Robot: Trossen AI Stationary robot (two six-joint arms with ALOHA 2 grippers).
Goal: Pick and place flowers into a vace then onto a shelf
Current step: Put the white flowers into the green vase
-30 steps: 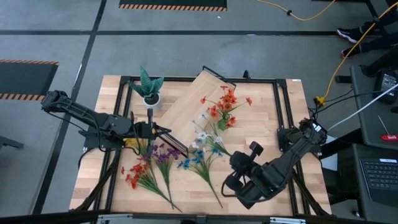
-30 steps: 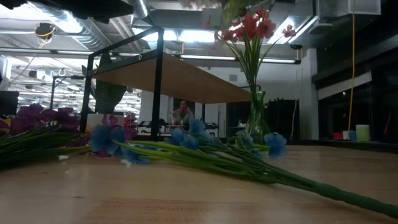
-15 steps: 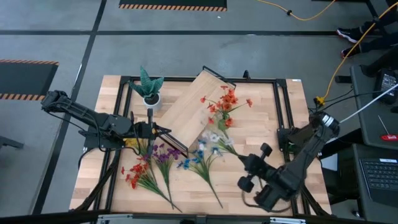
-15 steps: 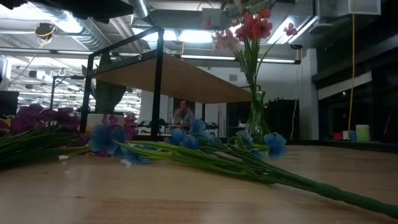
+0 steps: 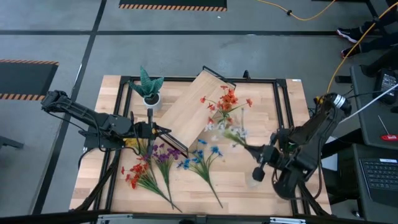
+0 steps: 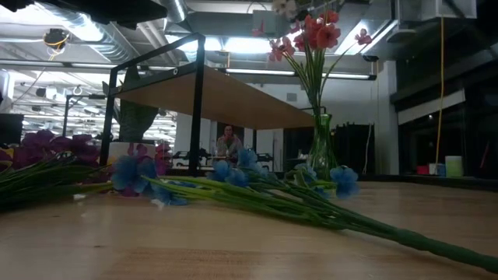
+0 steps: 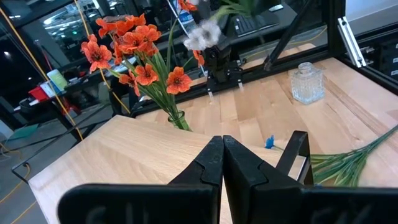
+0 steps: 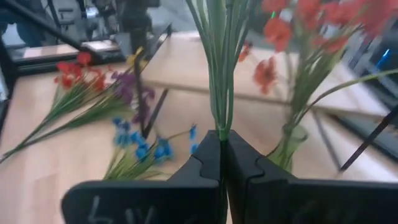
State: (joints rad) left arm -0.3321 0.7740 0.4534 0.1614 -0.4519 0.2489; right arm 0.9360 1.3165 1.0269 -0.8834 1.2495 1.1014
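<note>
Dark left gripper (image 5: 151, 130), left of centre, is clenched on nothing beside the shelf (image 5: 189, 107). Orange flowers (image 5: 225, 102) stand in the vace (image 8: 288, 144) mid-frame. Lower right, the right gripper (image 8: 222, 163) clamps a white-flowered sprig (image 5: 227, 129).

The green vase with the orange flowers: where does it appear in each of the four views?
High view: the vase stands right of the shelf, under its orange flowers.
Low view: right of centre, behind the blue sprig.
Left wrist view: only its rim shows, past the shelf's edge.
Right wrist view: lower right, beside the right gripper, shut on a white sprig.
Shared landmark: the orange flowers.
</note>
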